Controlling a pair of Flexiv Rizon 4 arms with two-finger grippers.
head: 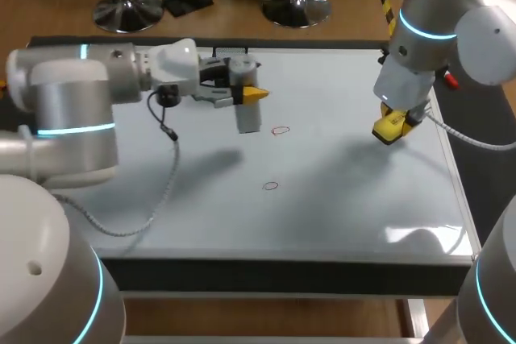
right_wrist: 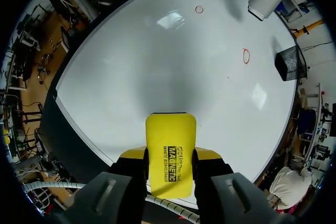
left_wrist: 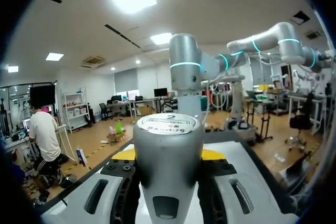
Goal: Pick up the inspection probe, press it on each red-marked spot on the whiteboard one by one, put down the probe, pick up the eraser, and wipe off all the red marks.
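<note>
1. Two red marks, both small open rings, stand unwiped on the whiteboard [head: 347,199]. One ring [head: 280,130] lies just beside the probe's lower end. The other [head: 271,186] lies nearer the robot, apart from the first.
2. The left gripper [left_wrist: 168,154] is pinching the inspection probe [head: 248,117] from both sides, with a yellow tip at each flank. The probe hangs over the far-middle part of the board. Whether its end touches the surface cannot be told.
3. The right gripper [right_wrist: 169,156] is clamped on the eraser [right_wrist: 170,145], a yellow block with dark print. It is held above the board's right side, well apart from both rings.
4. Judged step: pressing the probe on the farther-lying ring, with wiping not yet due.
5. Recommended method: centre the probe's end over the ring, descend straight and press lightly. Lift clear before crossing to the second ring, so no ink is dragged. The eraser arm should stay out of that path.
6. Probe appearance: a stubby grey cylinder with a smooth, dull-metal body. It has a round white printed label on its cap and a small dark recess in its side.
</note>
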